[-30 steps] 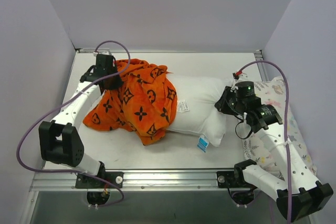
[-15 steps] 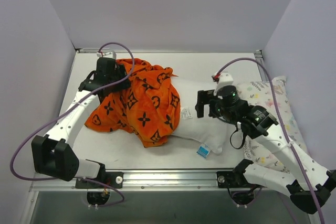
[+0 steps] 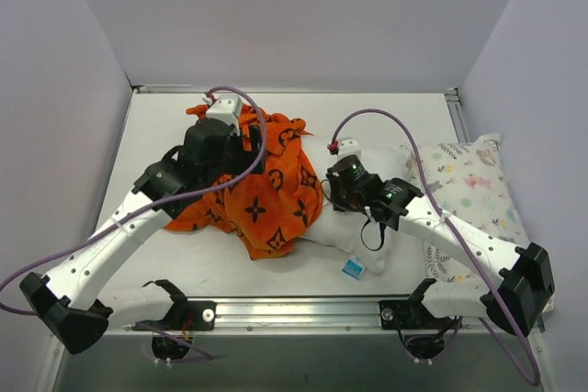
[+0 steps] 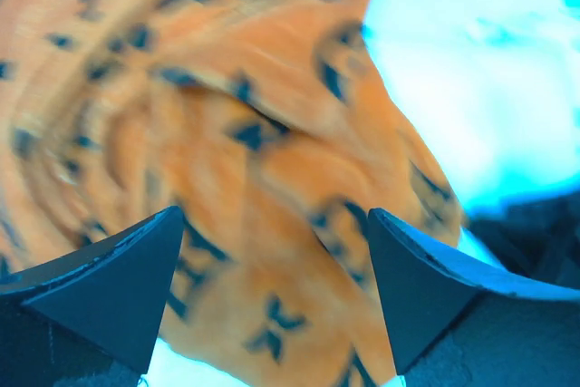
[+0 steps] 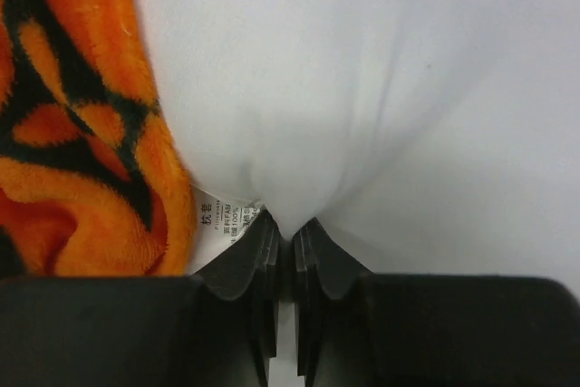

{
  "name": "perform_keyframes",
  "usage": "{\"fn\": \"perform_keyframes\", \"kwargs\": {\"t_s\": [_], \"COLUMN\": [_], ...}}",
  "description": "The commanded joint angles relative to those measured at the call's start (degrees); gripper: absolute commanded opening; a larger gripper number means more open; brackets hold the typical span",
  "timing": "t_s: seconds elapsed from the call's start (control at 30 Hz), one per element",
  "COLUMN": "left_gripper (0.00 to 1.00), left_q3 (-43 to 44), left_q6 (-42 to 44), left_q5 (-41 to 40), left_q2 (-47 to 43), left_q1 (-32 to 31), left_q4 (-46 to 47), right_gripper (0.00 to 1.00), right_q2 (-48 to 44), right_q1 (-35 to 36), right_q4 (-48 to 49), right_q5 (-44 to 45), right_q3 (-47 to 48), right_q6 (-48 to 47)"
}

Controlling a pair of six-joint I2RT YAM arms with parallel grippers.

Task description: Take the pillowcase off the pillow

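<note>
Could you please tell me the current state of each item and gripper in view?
pillowcase: partly off, bunched over one end of the pillow.
pillow: mostly bare, fabric pinched into a fold.
floral pillow: lying flat, untouched.
left gripper: open above the pillowcase, holding nothing.
right gripper: closed on the pillow's fabric.

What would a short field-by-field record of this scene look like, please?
pillowcase: orange, bunched over one end of the pillow, not yet off
pillow: white, its other end bare
left gripper: open, above the pillowcase
right gripper: shut on pillow fabric, beside the pillowcase edge
floral pillow: far right, apart from both grippers
</note>
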Motion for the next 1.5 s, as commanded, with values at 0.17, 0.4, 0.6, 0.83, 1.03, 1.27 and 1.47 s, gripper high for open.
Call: {"fn": "perform_keyframes", "kwargs": {"t_s": [0.17, 0.4, 0.6, 0.83, 1.03, 1.27, 1.47], "left_gripper": [0.94, 0.75, 0.00, 0.00, 0.00, 0.00, 0.00], "left_q3": [-11.30, -10.18, -9.36, -14.55, -15.79, -19.12, -21.67], "left_q6": [-7.70, -8.14, -11.22, -12.45, -10.86, -13.32, -13.85], "left_q5": [-12.58, -17.91, -25.58, -19.80, -11.52, -7.94, -1.59], "left_q2": [3.10, 9.61, 7.27, -3.82, -3.56, -0.32, 4.26], "left_q1": [-19.19, -21.39, -9.55, 18.58, 22.64, 29.40, 28.54], "left_q4": [6.47, 8.44, -1.69, -0.56, 2.26, 3.22, 8.49], "right_gripper": [0.00, 0.00, 0.00, 0.00, 0.00, 0.00, 0.52], "right_q2": [-2.40, -3.02, -5.48, -9.96, -9.61, -9.52, -12.07], "right_q1": [-1.33, -1.77, -4.57, -10.63, -12.92, -15.99, -6.47], "right_q4": [5.81, 6.00, 5.38, 2.31, 2.22, 0.12, 1.24], "right_q5": [-3.68, -4.57, -4.30, -5.36, -6.59, -6.50, -3.23], "right_q3": [-2.02, -2.81, -3.87, -4.83, -4.84, -2.03, 2.10], "right_q6": [5.13, 5.84, 6.98, 6.80, 6.36, 4.70, -3.37]}}
